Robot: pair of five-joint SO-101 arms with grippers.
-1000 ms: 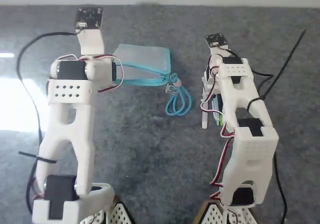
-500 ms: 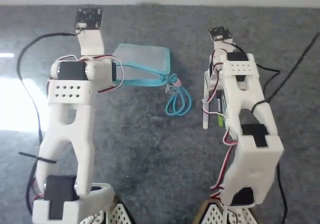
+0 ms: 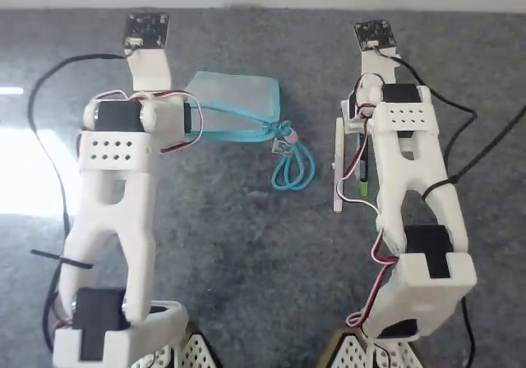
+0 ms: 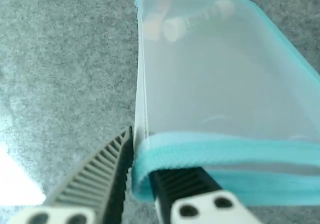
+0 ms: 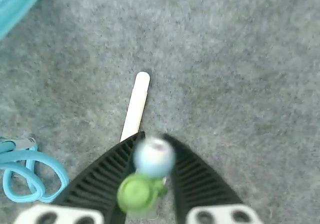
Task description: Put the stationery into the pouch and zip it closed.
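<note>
Loading is the step in hand, by my reading. The pouch (image 3: 237, 103) lies flat on the far side of the bench (image 3: 246, 245), a translucent teal sleeve with its zip band turned toward the arms. A few pale-capped pieces (image 4: 186, 23) show through its wall at the closed end, so some stationery seems to be inside already.

The left tool (image 4: 140, 156) is clenched on the corner of the zip band, pinning that end of the pouch. I cannot tell whether the mouth is gaping or flat.

Well to the right of the pouch, the right tool (image 5: 152, 140) is clamped around two pens, one dark with a green end and one with a pale blue end. The pens point roughly along the fingers. Just beside them a white stick (image 3: 338, 171) lies loose on the bench, not yet picked up. A looped blue cord (image 3: 292, 167), attached at the zip end of the pouch, sprawls between the pouch and these items.

Next, the right arm would need to carry the pens across to the mouth of the pouch, clear of the cord, and line them up with the opening while the left tool keeps the band taut. The white stick and the zipping are left to do.
</note>
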